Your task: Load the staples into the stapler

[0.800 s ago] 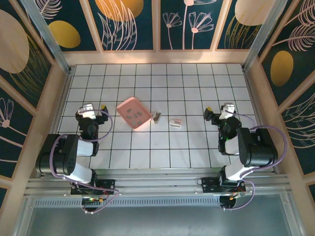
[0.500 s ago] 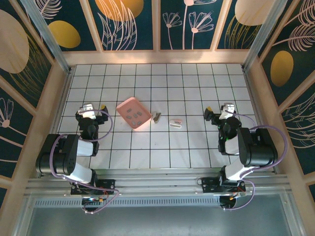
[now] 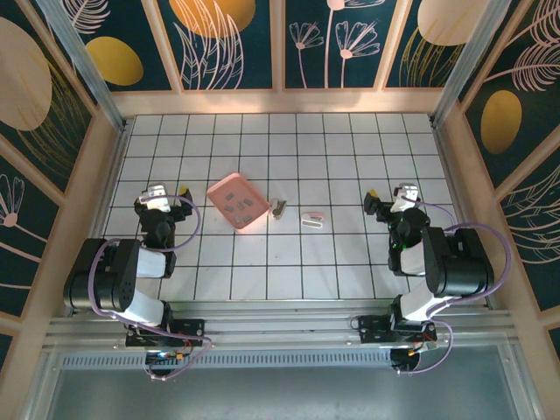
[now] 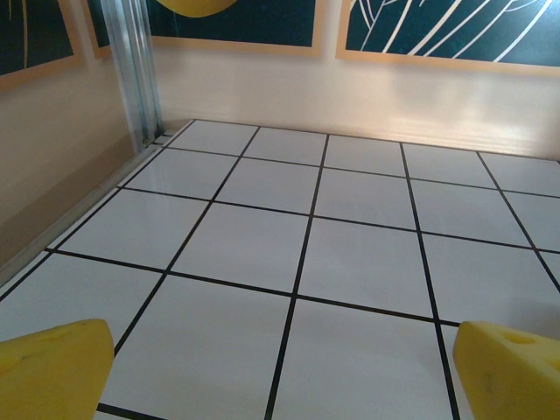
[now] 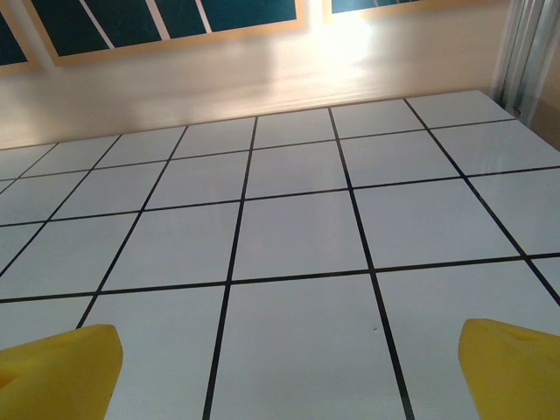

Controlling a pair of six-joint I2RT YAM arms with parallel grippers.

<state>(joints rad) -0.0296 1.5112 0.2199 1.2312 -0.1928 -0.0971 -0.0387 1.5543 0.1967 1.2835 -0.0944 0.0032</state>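
Top external view: the left gripper [image 3: 169, 188] is seen near the left edge of the desk [image 3: 350, 149] and the right gripper [image 3: 388, 192] near its right edge, both well apart from the things in the middle. In the left wrist view the left gripper [image 4: 280, 372] is spread wide, its yellow, foam-like fingertips [image 4: 54, 366] being at the two lower corners, and nothing is held or touched between them; bare tiles are seen below. In the right wrist view the right gripper [image 5: 284, 372] is likewise released, with its yellow pads [image 5: 57, 366] far apart and nothing grasped. The desk is covered with glossy white square tiles divided by thin black lines. A pink tray [image 3: 220, 187], a rounded square with a low rim, lies a little left of the desk's centre, turned diagonally. The staples [image 3: 236, 207], small dark-grey strips, are lying inside it. The stapler [image 3: 279, 208], small, elongated and grey, is placed just beside the tray's right corner. A small whitish oblong object [image 3: 312, 219] lies near it, toward the right.
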